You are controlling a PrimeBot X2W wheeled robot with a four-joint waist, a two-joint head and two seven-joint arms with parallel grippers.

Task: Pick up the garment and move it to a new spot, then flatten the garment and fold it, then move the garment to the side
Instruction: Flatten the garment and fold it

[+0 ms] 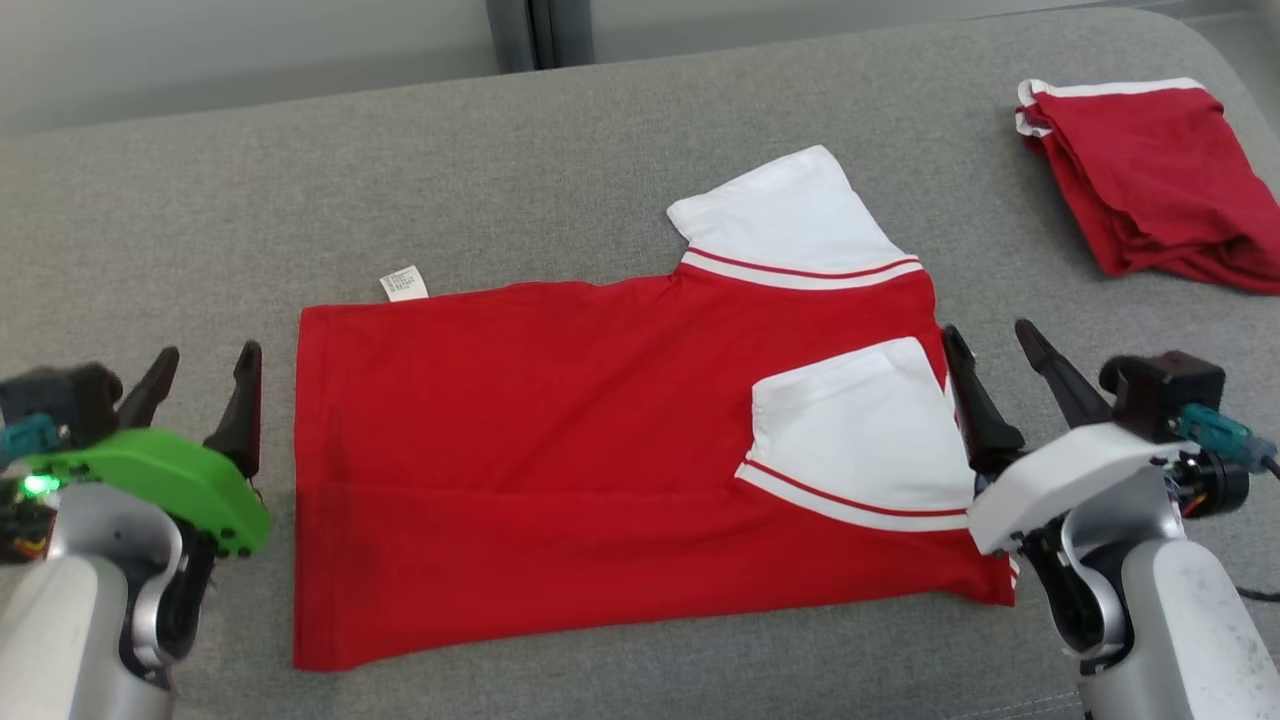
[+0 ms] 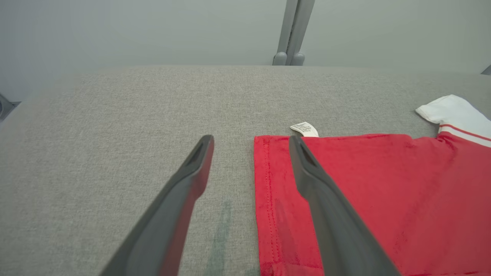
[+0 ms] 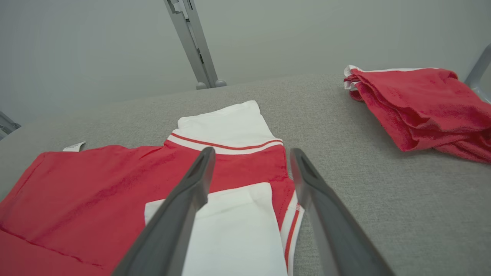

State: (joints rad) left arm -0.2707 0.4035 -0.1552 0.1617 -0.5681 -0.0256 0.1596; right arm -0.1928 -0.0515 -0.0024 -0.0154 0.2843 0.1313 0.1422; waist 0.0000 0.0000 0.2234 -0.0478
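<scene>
Left gripper [image 1: 210, 350] and right gripper [image 1: 986, 328] spread wide, empty, low over the grey padded surface [image 1: 500, 150], flanking the garment [image 1: 560, 450], folded flat mid-surface, white sleeves up. Well apart, far right: second folded red cloth [image 1: 1150, 180]. Small white tag [image 1: 403, 283] poking past the garment's far edge.

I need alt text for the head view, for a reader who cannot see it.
A red T-shirt with white sleeves lies partly folded on a grey surface, between the open left gripper and open right gripper. Another folded red garment lies far right.
</scene>
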